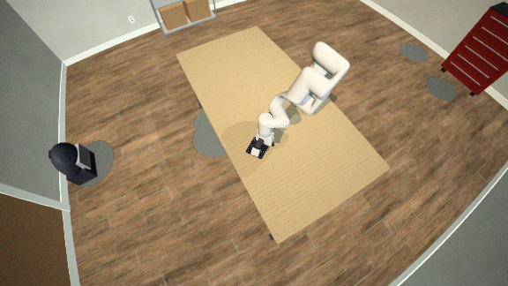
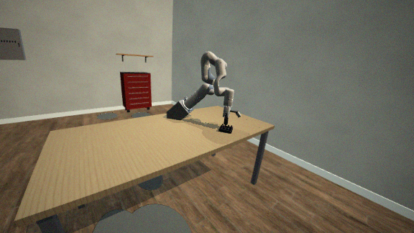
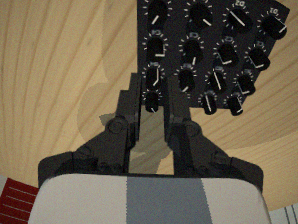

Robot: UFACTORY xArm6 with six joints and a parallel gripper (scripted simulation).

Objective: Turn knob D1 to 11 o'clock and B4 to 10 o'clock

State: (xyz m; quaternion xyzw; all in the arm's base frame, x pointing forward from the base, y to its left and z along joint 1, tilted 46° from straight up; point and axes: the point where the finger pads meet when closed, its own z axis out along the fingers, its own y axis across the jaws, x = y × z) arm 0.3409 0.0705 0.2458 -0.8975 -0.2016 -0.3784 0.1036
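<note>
The black knob box [image 1: 262, 153] [image 2: 225, 129] [image 3: 174, 30] stands on the wooden table [image 1: 309, 176] [image 2: 126, 144], close to one long edge. It has four rows of black knobs with white lines. In the wrist view the printed names look upside down and are too small to read. My gripper [image 3: 153, 88] [image 2: 226, 123] points straight down, just above the box. Its fingers stand a narrow gap apart. In the wrist view the box's nearest left corner knob [image 3: 152, 100] shows in that gap, and I cannot see the fingers touching it. The right finger hides the knob beside it.
The arm's base [image 2: 177, 111] sits on the table behind the box. The table edge lies just beyond the box [image 2: 251, 134]. A red tool chest [image 2: 136, 90] [image 1: 481, 48] and a shelf with cardboard boxes [image 1: 183, 13] stand by the walls.
</note>
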